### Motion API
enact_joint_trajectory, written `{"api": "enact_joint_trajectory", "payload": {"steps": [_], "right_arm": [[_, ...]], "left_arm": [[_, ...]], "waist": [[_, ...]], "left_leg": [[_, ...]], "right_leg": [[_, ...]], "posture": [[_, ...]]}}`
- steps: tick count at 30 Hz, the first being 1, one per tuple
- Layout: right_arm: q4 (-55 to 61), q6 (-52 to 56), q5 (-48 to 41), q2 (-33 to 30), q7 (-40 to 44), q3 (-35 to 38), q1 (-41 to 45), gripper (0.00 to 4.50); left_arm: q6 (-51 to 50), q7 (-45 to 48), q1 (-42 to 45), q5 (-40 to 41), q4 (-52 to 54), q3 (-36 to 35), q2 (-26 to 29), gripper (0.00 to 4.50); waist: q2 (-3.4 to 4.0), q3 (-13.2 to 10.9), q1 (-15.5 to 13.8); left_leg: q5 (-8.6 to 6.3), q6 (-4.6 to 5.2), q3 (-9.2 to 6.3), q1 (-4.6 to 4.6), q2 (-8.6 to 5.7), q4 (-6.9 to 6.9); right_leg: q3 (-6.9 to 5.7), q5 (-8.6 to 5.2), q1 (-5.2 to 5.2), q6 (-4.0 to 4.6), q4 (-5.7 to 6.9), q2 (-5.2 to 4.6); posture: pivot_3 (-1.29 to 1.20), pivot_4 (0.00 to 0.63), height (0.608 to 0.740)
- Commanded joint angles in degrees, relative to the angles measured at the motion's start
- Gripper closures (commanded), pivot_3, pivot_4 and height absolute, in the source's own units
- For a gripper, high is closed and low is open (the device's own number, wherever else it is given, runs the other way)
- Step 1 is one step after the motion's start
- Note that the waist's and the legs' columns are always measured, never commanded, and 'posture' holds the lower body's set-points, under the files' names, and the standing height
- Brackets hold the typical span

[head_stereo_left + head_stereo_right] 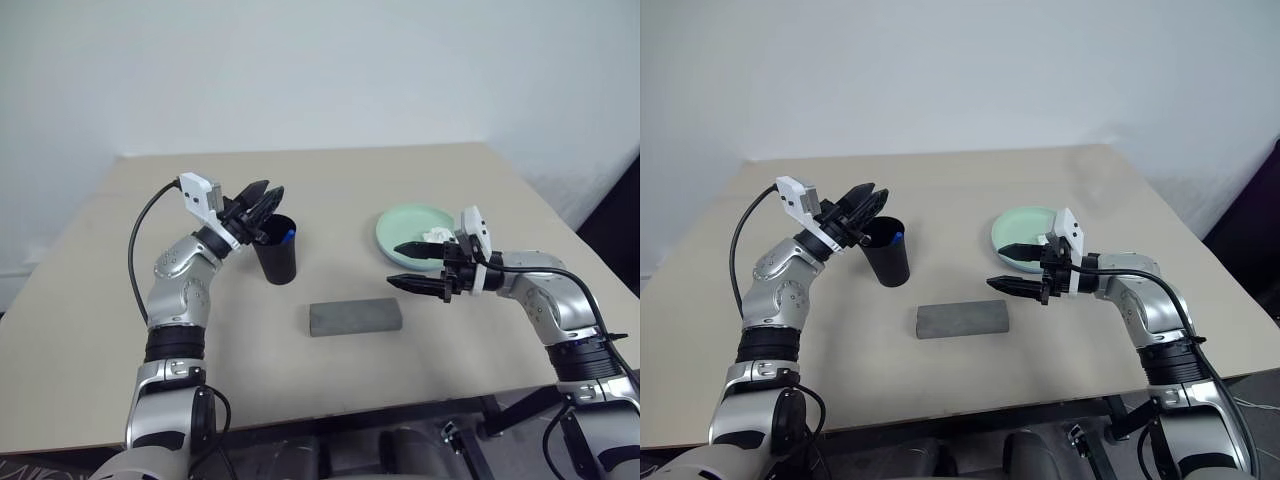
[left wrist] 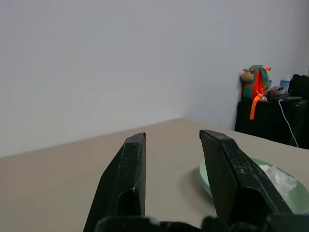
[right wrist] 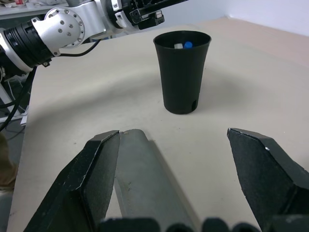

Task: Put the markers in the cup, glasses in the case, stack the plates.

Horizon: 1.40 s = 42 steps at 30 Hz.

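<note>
Your left gripper (image 1: pixel 262 203) hangs parted and empty just above the black cup's (image 1: pixel 276 252) rim, a blue-capped marker (image 1: pixel 289 236) inside. Your right gripper (image 1: pixel 408 265) gapes wide, holding nothing, with the mint plate (image 1: pixel 400 226) at its twelve o'clock and the closed grey case (image 1: pixel 355 317) at seven.

no readable text anywhere, no label on the cup (image 3: pixel 182 72), none on the case (image 1: pixel 355 318), no brand or number on the table (image 1: pixel 450 180), nothing on the wall
</note>
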<state>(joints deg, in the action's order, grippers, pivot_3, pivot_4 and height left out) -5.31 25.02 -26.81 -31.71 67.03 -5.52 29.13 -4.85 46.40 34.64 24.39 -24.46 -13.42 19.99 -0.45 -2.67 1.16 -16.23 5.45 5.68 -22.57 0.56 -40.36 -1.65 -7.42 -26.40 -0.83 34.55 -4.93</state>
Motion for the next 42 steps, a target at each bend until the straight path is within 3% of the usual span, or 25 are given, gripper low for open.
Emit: {"api": "enact_joint_trajectory", "payload": {"steps": [1, 7, 14, 18, 21, 26, 35, 42], "right_arm": [[0.67, -0.90, -0.22, 0.15, 0.17, 1.30, 1.50, 0.65], [-2.70, -2.20, 0.99, 0.68, 0.08, 0.99, 2.62, 0.65], [-9.85, -4.15, 2.65, 2.38, 0.42, 1.16, 4.03, 0.65], [-13.20, -7.27, 4.83, 2.64, -0.49, 1.23, 4.67, 0.65], [-15.32, -9.20, 5.79, 2.54, -1.53, 2.38, 4.49, 0.65], [-15.20, -10.51, 6.15, 0.12, -0.13, 3.88, 0.70, 0.65], [-15.80, -11.76, 6.45, -2.96, -0.93, 6.47, -2.50, 0.65], [-11.83, -10.07, 6.01, -3.89, -1.77, 7.03, -5.31, 0.65]], "left_arm": [[0.57, -0.10, 1.55, 0.78, 2.22, -0.51, 0.83, 2.72], [-4.65, 2.52, 0.35, 1.85, 9.05, -0.22, 6.92, 2.72], [-18.99, 9.74, -12.91, 9.83, 29.63, -0.99, 18.70, 2.72], [-20.58, 10.90, -22.86, 8.60, 36.75, 0.05, 21.74, 2.72], [-17.97, 8.91, -28.73, 5.39, 38.26, 1.37, 20.48, 2.72], [-11.50, 3.80, -31.51, 0.66, 35.20, 3.62, 14.25, 2.72], [-3.83, -0.59, -28.84, -5.05, 25.73, 5.95, 8.71, 2.72], [-3.10, -2.28, -30.25, -5.49, 26.31, 6.39, 7.37, 2.72]], "waist": [[0.00, 0.00, 0.00], [-0.02, -0.01, 0.22], [0.00, -0.02, 0.96], [0.04, -0.02, 1.00], [0.17, -0.04, 1.07], [0.20, -0.02, 0.10], [0.31, -0.01, 0.07], [0.31, -0.01, 0.04]], "left_leg": [[0.00, 0.00, 0.00, 0.00, 0.00, 0.00], [-0.01, -0.02, 0.00, -0.02, 0.03, 0.02], [-0.08, -0.15, 0.03, 0.02, 0.05, 0.23], [-0.11, -0.22, -0.01, 0.00, 0.08, 0.27], [-0.12, -0.23, 0.09, 0.06, 0.10, 0.38], [-0.06, -0.32, -0.01, 0.00, 0.31, 0.42], [-0.06, -0.34, 0.14, -0.01, 0.39, 0.53], [-0.06, -0.33, 0.15, -0.01, 0.39, 0.52]], "right_leg": [[0.00, 0.00, 0.00, 0.00, 0.00, 0.00], [-0.04, 0.00, -0.03, 0.01, -0.02, 0.00], [-0.09, 0.01, -0.10, 0.03, -0.10, -0.01], [-0.17, 0.00, -0.11, 0.05, -0.14, -0.01], [-0.18, 0.00, -0.08, 0.05, -0.33, -0.03], [-0.57, 0.12, 0.00, 0.20, -0.69, -0.03], [-0.69, 0.22, -0.10, 0.35, -0.73, -0.01], [-0.70, 0.22, -0.08, 0.35, -0.75, -0.02]], "posture": [[0.00, 0.000, 0.740], [0.00, 0.000, 0.740], [0.00, 0.000, 0.740], [0.00, 0.000, 0.740], [0.00, 0.000, 0.740], [0.00, 0.000, 0.740], [0.00, 0.000, 0.740], [0.00, 0.000, 0.740]]}}
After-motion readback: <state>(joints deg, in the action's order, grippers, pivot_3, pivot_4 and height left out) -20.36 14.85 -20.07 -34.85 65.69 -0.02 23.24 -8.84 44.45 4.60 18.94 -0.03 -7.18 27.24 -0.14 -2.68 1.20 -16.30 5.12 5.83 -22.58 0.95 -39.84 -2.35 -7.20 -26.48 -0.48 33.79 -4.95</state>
